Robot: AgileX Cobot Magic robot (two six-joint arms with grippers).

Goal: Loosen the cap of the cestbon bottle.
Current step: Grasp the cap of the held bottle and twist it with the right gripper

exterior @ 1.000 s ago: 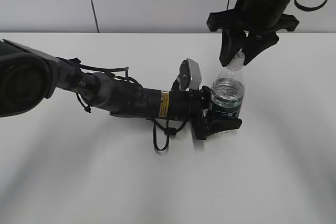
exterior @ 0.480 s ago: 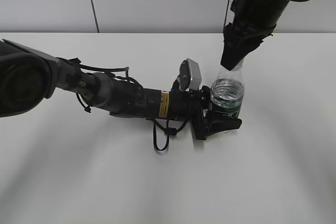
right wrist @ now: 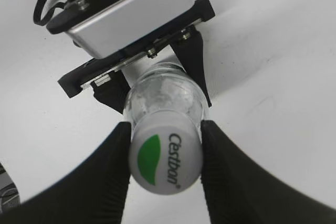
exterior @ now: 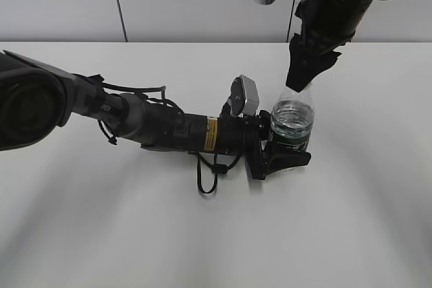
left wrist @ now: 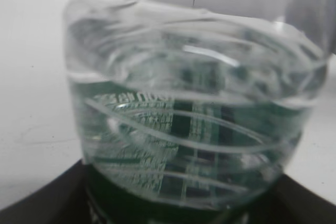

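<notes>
The cestbon bottle (exterior: 292, 121) stands upright on the white table, clear with a dark green label band. My left gripper (exterior: 287, 156) is shut on its lower body; the left wrist view is filled by the bottle (left wrist: 194, 129). My right gripper (exterior: 305, 72) comes down from above and is shut on the cap, which it hides in the exterior view. In the right wrist view the white cap (right wrist: 165, 156) with its green mark sits pinched between my two black fingers (right wrist: 165, 169), with the left gripper's jaws below it.
The white table (exterior: 202, 234) stretches around the bottle. My left arm (exterior: 135, 123) lies low across the table from the left, with a loose black cable loop (exterior: 206, 180) under it. A grey wall stands behind.
My right gripper has turned about the bottle's top and closed over the cap, which showed white between the fingers a second ago. The left arm and bottle have stayed put.
</notes>
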